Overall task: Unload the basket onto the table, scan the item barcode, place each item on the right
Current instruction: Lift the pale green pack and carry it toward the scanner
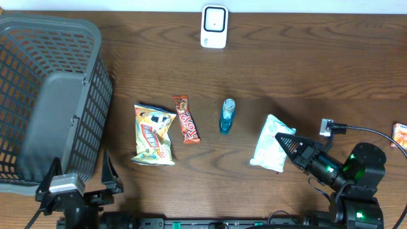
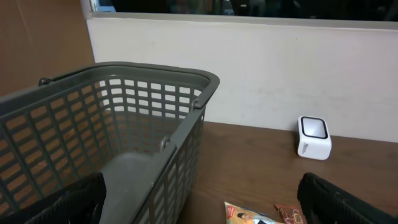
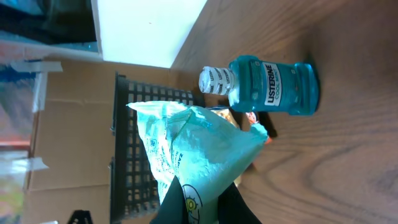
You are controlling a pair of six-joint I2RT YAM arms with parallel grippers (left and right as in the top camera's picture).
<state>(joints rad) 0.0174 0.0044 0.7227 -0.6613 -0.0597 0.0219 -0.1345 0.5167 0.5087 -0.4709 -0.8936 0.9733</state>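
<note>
Pinched by its near edge between the right fingers (image 3: 239,210), clamped tight on the crinkled film: pale green packet (image 3: 199,143), the item up for scanning, at the front right of the wooden surface (image 1: 286,70); lifted clear. Grip taken at the very edge, apparently to leave both printed faces free for turning toward the reader. No barcode visible from any angle. White scanner (image 1: 214,27) upright at the far edge, face toward the arms, well apart from the packet and presumably parked there for a straight reach across open wood. To the packet's left, standing upright: blue mouthwash bottle (image 1: 227,116), then a chocolate bar (image 1: 186,119) and a yellow snack bag (image 1: 154,133), spaced in a loose row, seemingly for picking one at a time. Orange wrapper (image 1: 400,135) cut off at the right edge. Grey basket (image 1: 95,95) on the left, likely for scanned goods. Left fingers (image 1: 108,166) spread wide, holding nothing, parked beside the basket's near corner. Next, by the look of it: carrying and tilting the packet toward the scanner, with slippery film and a thin grip as the main risk.
</note>
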